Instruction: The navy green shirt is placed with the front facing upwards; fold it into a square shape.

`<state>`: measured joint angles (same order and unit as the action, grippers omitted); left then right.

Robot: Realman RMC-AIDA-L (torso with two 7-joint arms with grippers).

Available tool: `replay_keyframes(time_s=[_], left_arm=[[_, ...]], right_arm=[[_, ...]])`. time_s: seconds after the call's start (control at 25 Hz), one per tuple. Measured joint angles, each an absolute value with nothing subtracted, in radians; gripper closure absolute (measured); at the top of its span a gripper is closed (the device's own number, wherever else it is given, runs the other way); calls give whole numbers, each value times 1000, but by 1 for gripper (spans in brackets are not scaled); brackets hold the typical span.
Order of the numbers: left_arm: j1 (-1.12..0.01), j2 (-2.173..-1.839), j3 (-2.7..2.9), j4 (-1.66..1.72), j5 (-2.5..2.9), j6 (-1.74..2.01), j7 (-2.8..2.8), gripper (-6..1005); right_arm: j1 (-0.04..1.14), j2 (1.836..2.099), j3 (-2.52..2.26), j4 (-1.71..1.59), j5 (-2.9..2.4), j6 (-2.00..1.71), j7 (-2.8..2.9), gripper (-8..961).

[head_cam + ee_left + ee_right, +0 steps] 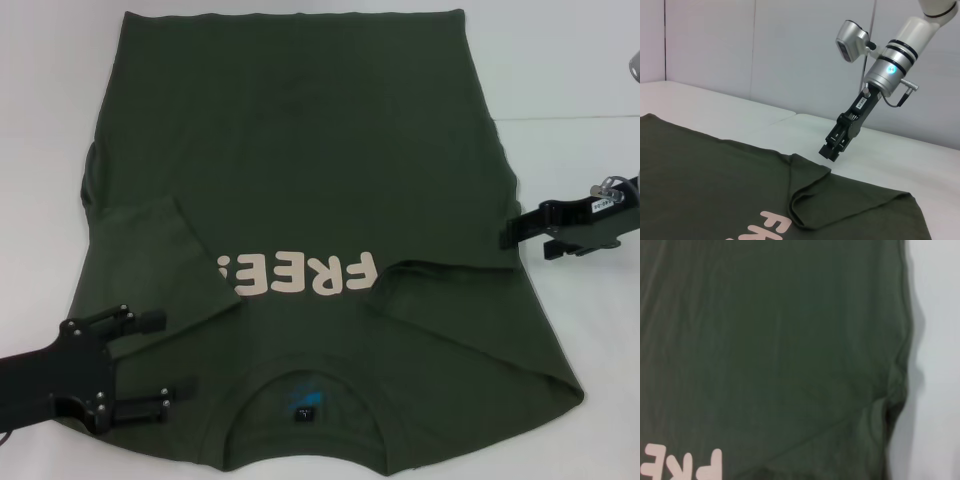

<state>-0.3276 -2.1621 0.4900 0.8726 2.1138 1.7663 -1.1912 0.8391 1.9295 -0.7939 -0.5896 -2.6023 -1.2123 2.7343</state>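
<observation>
Shirt: the large dark olive-green short-sleeved cotton shirt point(330, 180) lies flat on the table with the front up. Its round neck is at the near edge, toward the robot, and its hem is at the far edge.
Print: the cream letters "FREE!" point(300, 273) are on the chest and read upside down from the head view.
Label: a small blue label point(303, 400) shows inside the neck.
Sleeves: both sleeves are folded inward onto the body. The left sleeve point(165, 270) lies across the left side of the chest, and the right sleeve point(450, 300) lies across the right side, with a raised crease at its fold.
Left gripper: the black left gripper point(172, 358) is over the near left corner of the shirt, by the shoulder. Its two fingers are spread wide apart and hold nothing.
Right gripper: the black right gripper point(829, 151) is at the right edge of the shirt, just beside the folded sleeve, with its tip low near the cloth. I cannot tell if its fingers are parted or closed.
Right arm: a silver and white arm point(900, 50) with a small lit blue point carries a grey camera point(851, 40).
Surface: a plain white table point(590, 180), smooth, with a thin seam line running across it on the right.
Room: pale white wall panels point(765, 50) stand behind the table, with vertical joints between them.
</observation>
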Motion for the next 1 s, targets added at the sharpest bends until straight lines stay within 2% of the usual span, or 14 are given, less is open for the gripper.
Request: replay_keyframes(time_s=[0.44,0.84,1.0], left_arm=[[-328,-2163,492,870,2114,1764,-1190,108],[-324,-2163,494,868,2114,1764,-1190,108],[-322,-2163,496,866,2114,1763,-1190,108]], right_arm=[[846,1971,-798,-575,-2603,-1160,2730,202],[844,1983,-799,-557,-2601,-1131,2727,202],[846,1996,-799,-556,-2598,-1115,2726,201]])
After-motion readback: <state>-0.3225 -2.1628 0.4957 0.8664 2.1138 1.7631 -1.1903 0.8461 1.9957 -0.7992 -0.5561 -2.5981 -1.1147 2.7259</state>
